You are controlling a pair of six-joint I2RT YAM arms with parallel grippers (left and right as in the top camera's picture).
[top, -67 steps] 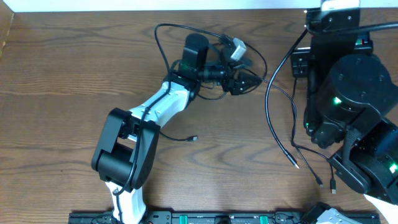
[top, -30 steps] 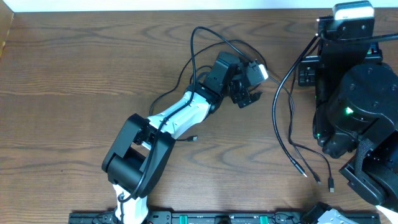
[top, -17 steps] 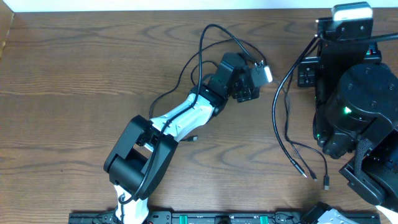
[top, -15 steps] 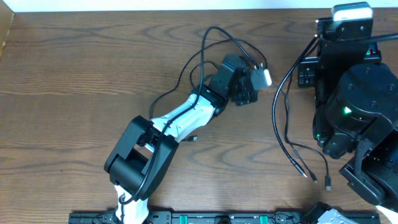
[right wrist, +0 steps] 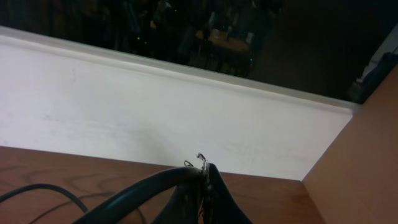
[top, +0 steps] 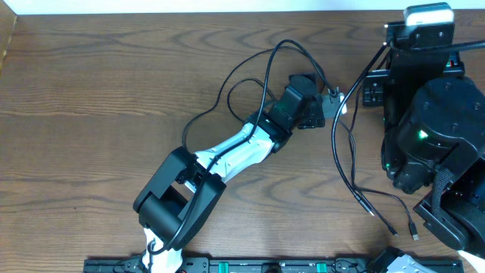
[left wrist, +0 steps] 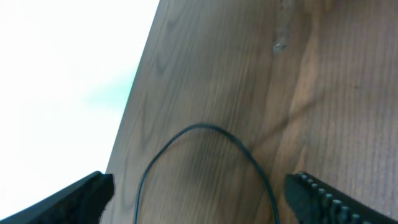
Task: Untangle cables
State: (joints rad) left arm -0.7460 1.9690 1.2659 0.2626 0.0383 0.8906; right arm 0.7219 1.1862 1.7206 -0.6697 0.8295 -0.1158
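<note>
Thin black cables lie on the wooden table. One forms a big loop [top: 276, 49] arching over my left gripper [top: 326, 105]. Others [top: 335, 144] run from my right gripper [top: 381, 42] down to plug ends [top: 394, 227] at the lower right. In the left wrist view my left gripper [left wrist: 199, 202] is wide open, with a black cable loop [left wrist: 205, 127] on the table between the fingers [left wrist: 84, 193]. In the right wrist view my right gripper [right wrist: 205, 177] is shut, with a black cable [right wrist: 137, 193] pinched at its tip. No white cable shows.
The right arm's bulky black body [top: 432, 114] fills the right side of the table. The table's far edge meets a white wall [right wrist: 155, 106]. A raised wooden side edge [right wrist: 360, 168] stands at the right.
My left arm has swung to the right, towards the right arm, and the big black loop has moved right with it. The plug ends at the lower right have shifted a little.
</note>
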